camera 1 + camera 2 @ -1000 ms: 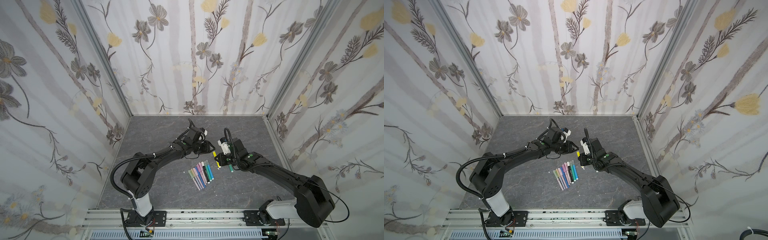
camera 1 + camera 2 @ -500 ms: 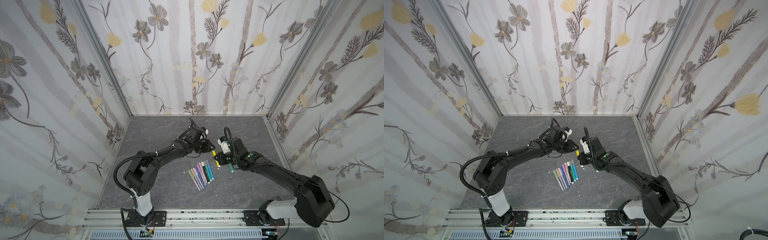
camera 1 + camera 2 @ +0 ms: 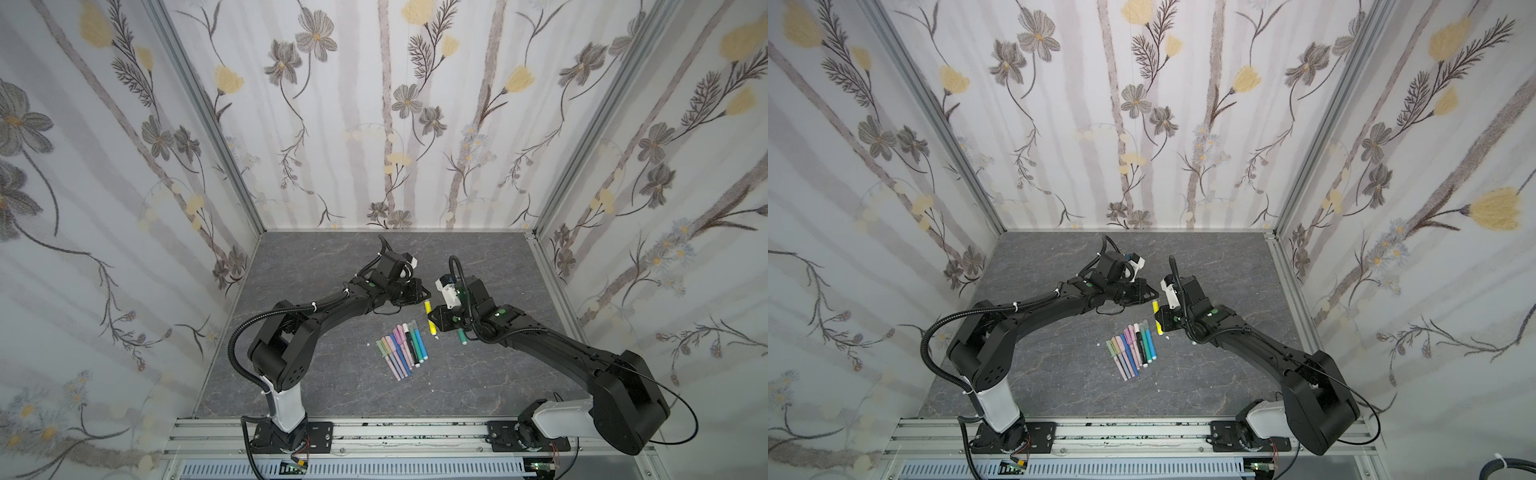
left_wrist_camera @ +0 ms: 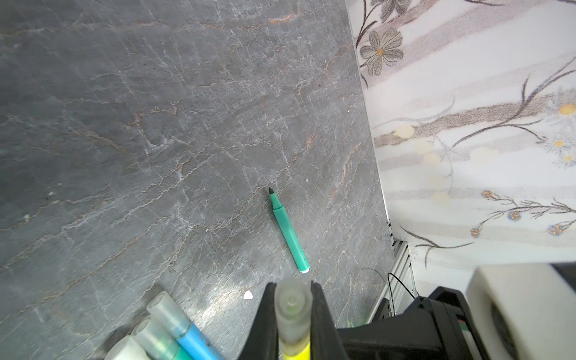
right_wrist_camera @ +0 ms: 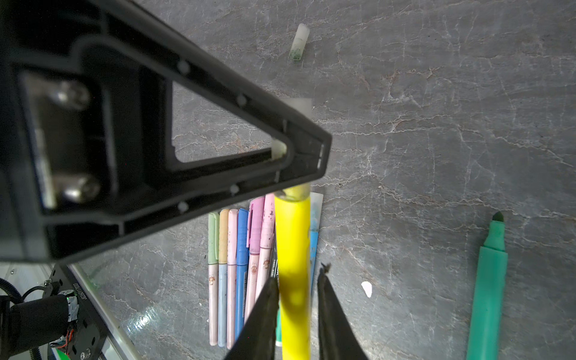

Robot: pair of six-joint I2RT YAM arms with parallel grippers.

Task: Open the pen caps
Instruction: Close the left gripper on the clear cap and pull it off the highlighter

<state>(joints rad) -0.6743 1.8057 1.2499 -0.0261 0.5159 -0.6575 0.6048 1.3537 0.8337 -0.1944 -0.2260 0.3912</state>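
Note:
A yellow pen (image 3: 430,320) (image 3: 1158,322) hangs between my two grippers above the grey floor. My left gripper (image 4: 292,285) (image 3: 425,297) is shut on its translucent greyish cap (image 4: 292,307), which still sits on the yellow barrel (image 5: 293,243). My right gripper (image 5: 297,274) (image 3: 434,321) straddles the barrel lower down. One finger touches the barrel and the other stands a little off it. A row of capped pastel and blue pens (image 3: 401,349) (image 3: 1133,349) (image 5: 243,265) lies under the yellow pen.
An uncapped green pen (image 4: 288,232) (image 5: 487,286) (image 3: 461,336) lies on the floor beside my right arm. A loose translucent cap (image 5: 299,42) with a green stain lies further off. A small white scrap (image 5: 367,288) sits between the pens. Patterned walls (image 4: 467,156) enclose the floor.
My left gripper has closed onto the yellow pen's cap. My right gripper's jaws have loosened on the barrel, leaving a gap at one finger.

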